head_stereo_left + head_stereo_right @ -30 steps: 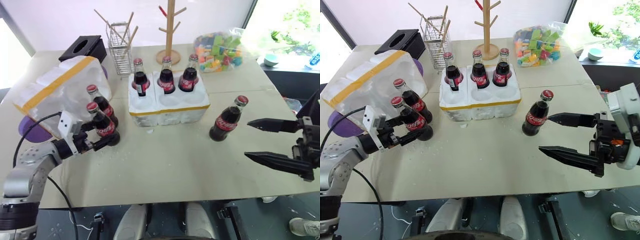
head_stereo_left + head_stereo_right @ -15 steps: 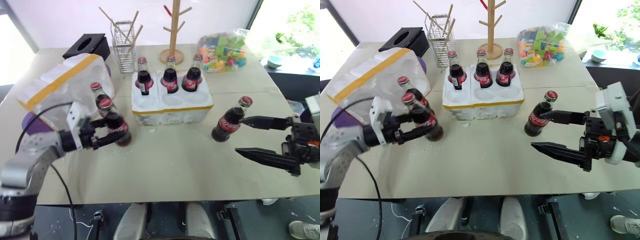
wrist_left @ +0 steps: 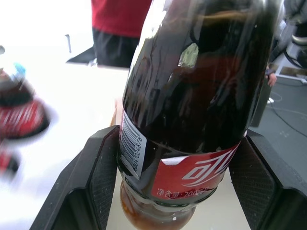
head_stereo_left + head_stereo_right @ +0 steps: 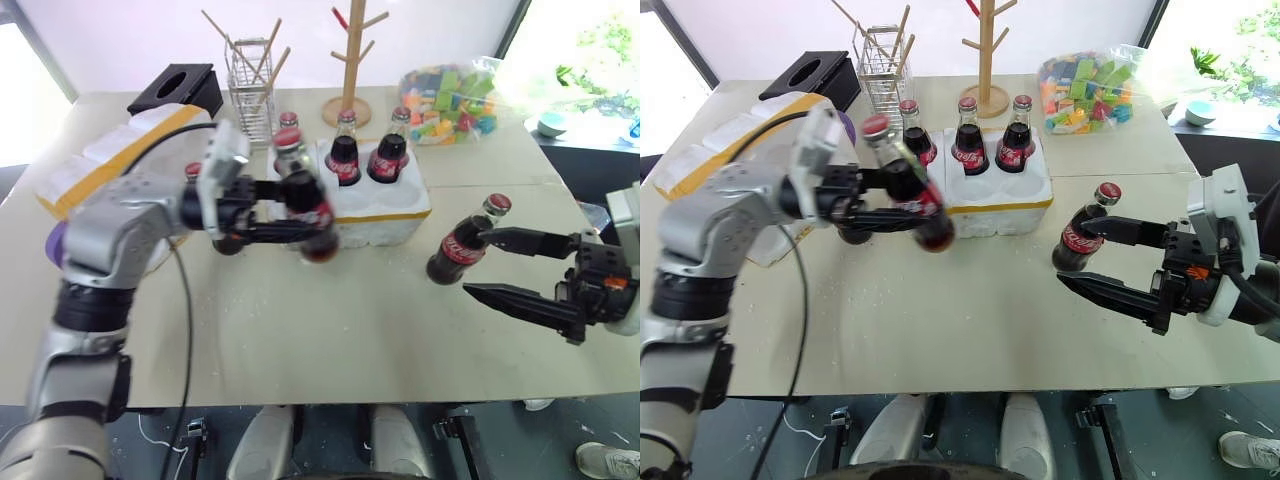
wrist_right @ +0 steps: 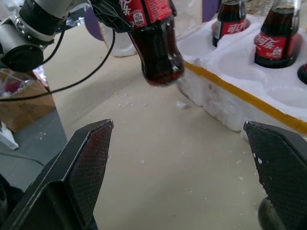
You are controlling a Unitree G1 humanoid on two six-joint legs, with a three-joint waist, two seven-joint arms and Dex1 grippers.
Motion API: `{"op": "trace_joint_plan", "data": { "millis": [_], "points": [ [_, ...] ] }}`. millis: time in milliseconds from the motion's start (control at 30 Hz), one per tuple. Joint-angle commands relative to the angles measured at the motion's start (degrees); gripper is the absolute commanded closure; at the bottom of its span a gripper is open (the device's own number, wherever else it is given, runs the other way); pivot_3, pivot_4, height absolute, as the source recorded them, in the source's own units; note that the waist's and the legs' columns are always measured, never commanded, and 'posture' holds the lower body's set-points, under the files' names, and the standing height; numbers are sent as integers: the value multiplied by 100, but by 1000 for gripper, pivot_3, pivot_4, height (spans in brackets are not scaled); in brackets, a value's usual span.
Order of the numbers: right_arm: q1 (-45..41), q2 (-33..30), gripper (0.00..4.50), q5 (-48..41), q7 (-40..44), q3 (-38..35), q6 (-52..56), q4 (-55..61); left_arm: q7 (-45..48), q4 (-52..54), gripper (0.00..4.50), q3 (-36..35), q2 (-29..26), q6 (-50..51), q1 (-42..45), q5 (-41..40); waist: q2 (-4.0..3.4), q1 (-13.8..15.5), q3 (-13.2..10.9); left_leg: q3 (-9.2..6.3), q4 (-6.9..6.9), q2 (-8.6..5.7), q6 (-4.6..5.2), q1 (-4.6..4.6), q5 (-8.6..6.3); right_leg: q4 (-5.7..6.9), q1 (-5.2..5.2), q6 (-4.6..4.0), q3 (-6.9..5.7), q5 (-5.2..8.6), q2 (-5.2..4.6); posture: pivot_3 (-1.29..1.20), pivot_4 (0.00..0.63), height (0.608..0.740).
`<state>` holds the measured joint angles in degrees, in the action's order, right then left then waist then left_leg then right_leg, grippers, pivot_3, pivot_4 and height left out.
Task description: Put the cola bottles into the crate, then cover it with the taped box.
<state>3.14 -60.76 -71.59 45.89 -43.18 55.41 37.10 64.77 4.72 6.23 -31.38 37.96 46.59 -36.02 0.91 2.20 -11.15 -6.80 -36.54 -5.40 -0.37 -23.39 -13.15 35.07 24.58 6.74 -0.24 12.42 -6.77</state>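
My left gripper (image 4: 315,218) is shut on a cola bottle (image 4: 305,198) and holds it tilted, off the table, just in front of the crate's (image 4: 400,205) left end. The wrist view has that bottle (image 3: 192,120) clamped between both fingers. Three cola bottles (image 4: 966,150) stand in the crate's back wells. Another bottle (image 4: 193,172) stands behind my left arm, next to the taped box (image 4: 100,160). One more bottle (image 4: 465,240) stands at the right, close to the fingertips of my open right gripper (image 5: 177,125); I cannot tell whether they touch it.
Along the table's far side are a black tissue box (image 4: 175,88), a wire rack with sticks (image 4: 250,75), a wooden mug tree (image 4: 350,60) and a bag of coloured blocks (image 4: 445,95). A person in a red top (image 3: 120,14) stands off to the right.
My left gripper has lifted its bottle from beside the taped box and carried it up and to the right, to the crate's front. The right gripper has stayed in place.
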Motion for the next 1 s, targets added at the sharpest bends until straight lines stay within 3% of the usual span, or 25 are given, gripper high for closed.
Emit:
{"op": "trace_joint_plan", "data": {
  "millis": [33,200,400,800,833,867,900,1000],
  "points": [
    [102,93,0,-233,-195,-268,-74,193,-1113,78,1764,59,506,-88,345,534,2,-6,-2,3,0,0,1,2,-1,1,0,1,4,-1,0,0,150,740],
    [365,176,0,-305,-371,-423,-97,334,-2867,-18,1764,-297,1363,587,648,804,4,12,-3,5,-11,6,2,1,0,6,0,5,8,-8,10,0,150,740],
    [571,214,0,-249,-410,-487,-182,374,-4282,-215,1764,-599,2043,1269,951,998,9,11,-6,17,-58,4,14,-6,-7,7,-10,34,17,-29,12,0,150,740],
    [556,242,0,13,-480,-129,-458,325,-3928,-1545,1764,372,2034,1371,1057,1698,12,10,-8,21,-63,3,16,-7,-9,4,-12,36,17,-36,13,0,150,740],
    [558,241,0,34,-487,-102,-478,324,-3935,-1616,683,378,2050,1302,1066,1754,11,4,-8,21,-62,3,16,-7,-9,3,-12,36,17,-36,13,0,150,740],
    [561,239,0,43,-491,-87,-490,326,-3929,-1646,322,363,2063,1273,1076,1778,12,8,-8,22,-62,3,17,-6,-10,3,-12,36,18,-36,12,0,150,740],
    [559,236,0,62,-488,-71,-503,324,-3891,-1639,36,344,2063,1239,1086,1784,11,13,-7,21,-62,3,17,-6,-10,3,-12,36,18,-36,12,0,150,740],
    [510,218,0,79,-499,-21,-507,284,-3514,-1106,36,-44,1999,1071,1047,1392,11,2,-7,21,-64,4,17,-6,-10,3,-13,33,18,-37,11,0,150,740]
  ]
}}
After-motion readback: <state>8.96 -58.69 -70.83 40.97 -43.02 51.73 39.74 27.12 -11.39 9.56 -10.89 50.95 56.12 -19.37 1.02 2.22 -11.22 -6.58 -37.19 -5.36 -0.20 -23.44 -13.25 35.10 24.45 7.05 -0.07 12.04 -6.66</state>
